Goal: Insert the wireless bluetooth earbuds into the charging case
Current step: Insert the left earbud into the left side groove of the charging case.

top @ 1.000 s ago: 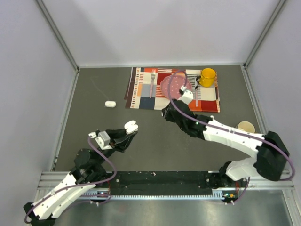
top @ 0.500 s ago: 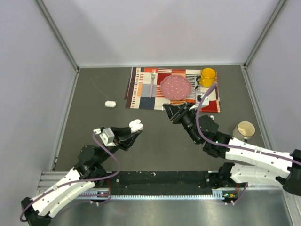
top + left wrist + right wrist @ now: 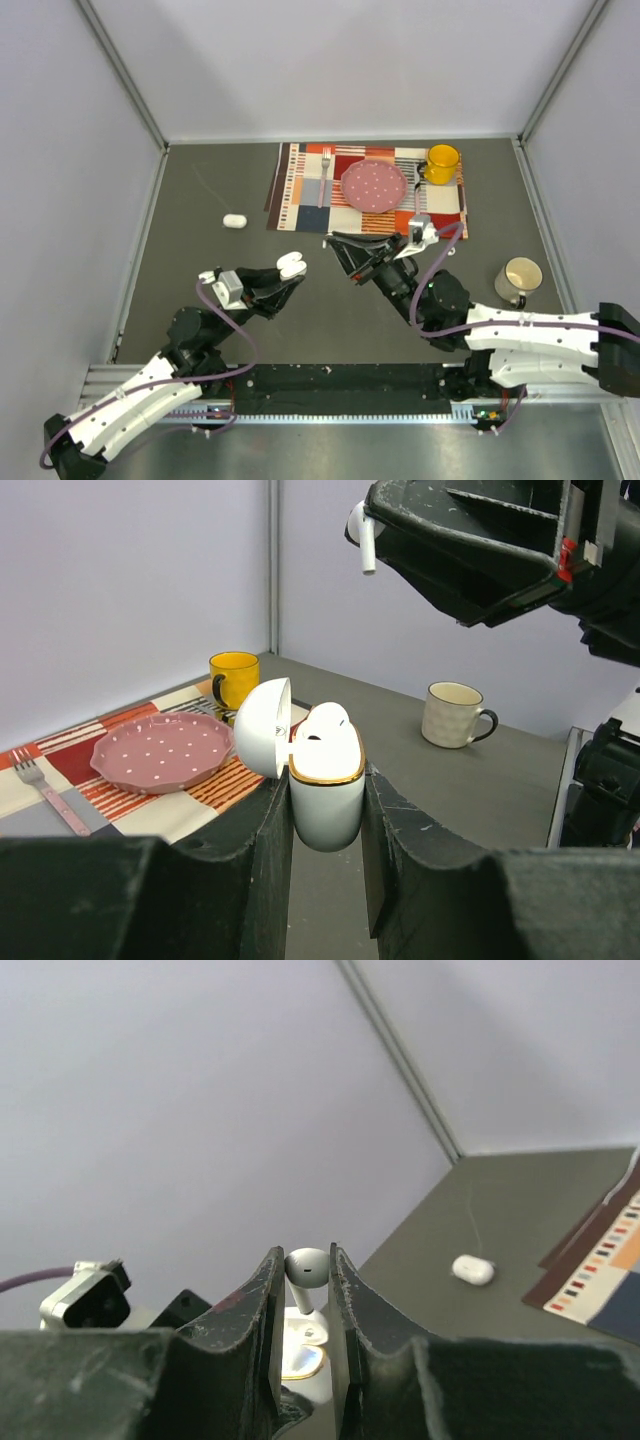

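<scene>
My left gripper [image 3: 287,274] is shut on the body of a white charging case [image 3: 291,264] with a gold rim, held upright with its lid open. The left wrist view shows the case [image 3: 326,790] between the fingers and one bud seated inside. My right gripper [image 3: 334,241] is shut on a white stemmed earbud [image 3: 307,1266], stem pointing down. The earbud [image 3: 363,538] hangs above and a little right of the open case, apart from it. In the right wrist view the open case [image 3: 300,1348] lies below the bud.
A second closed white case [image 3: 234,221] lies on the table at the left. A striped placemat [image 3: 298,195] at the back carries a pink plate [image 3: 374,184], a fork [image 3: 325,176] and a yellow mug [image 3: 441,163]. A beige mug [image 3: 520,275] stands at the right.
My right gripper has moved left with the earbud, closer to the open case, and its arm has risen. My left gripper shifted the case slightly right, then held still.
</scene>
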